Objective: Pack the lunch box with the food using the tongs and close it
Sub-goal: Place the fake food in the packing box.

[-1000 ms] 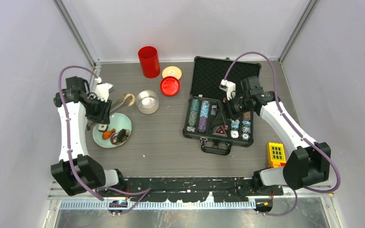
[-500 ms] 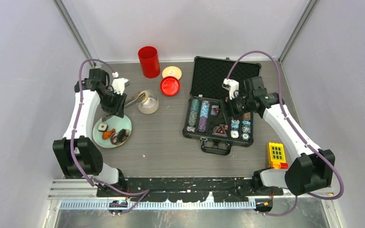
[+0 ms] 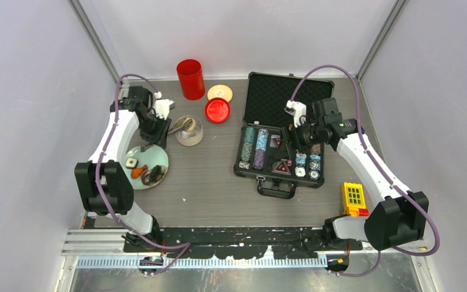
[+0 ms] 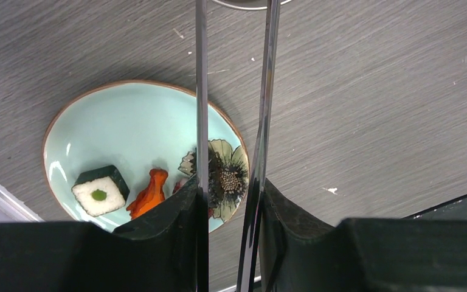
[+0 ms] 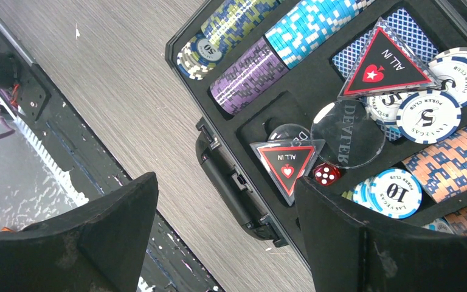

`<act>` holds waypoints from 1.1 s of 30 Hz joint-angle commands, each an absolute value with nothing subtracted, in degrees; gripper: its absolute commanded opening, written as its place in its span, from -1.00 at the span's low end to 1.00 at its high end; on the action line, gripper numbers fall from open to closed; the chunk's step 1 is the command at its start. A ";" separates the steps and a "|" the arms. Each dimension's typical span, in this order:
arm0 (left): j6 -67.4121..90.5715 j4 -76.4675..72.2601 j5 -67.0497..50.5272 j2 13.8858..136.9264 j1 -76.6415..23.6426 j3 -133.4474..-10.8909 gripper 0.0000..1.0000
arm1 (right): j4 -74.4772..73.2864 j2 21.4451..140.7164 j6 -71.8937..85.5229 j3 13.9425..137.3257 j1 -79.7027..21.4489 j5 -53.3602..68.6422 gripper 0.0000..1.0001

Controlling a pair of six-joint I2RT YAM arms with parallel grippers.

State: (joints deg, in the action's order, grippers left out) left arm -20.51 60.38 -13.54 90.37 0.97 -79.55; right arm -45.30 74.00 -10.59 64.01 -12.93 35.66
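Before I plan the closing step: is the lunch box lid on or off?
Off. The lunch box stands open-topped; its lid lies flat on the table, apart from it.

**A:** Cell layout?
**B:** Boxed in on three sides: back wall (image 3: 237, 30), left wall (image 3: 24, 121), right wall (image 3: 444, 121). All plain matte panels, pale lilac-grey.
**A:** Framing?
**B:** Slim metal posts at the back corners, left post (image 3: 97, 42) and right post (image 3: 378, 38). Both splay outward in the top view.
**A:** Deck?
**B:** The surface (image 3: 219, 182) is grey wood-grain laminate with a few white specks (image 3: 183, 199). At the near edge there's a black strip (image 3: 243, 234), then a ribbed aluminium rail (image 3: 249, 261).
**A:** Light?
**B:** Even and diffuse, from above. Shadows are short and soft. Some sheen on the rail.
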 commanded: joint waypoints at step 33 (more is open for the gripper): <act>-18.64 61.04 -11.82 89.96 -3.19 -85.31 0.01 | -44.12 73.56 -11.29 63.89 -12.00 34.97 0.74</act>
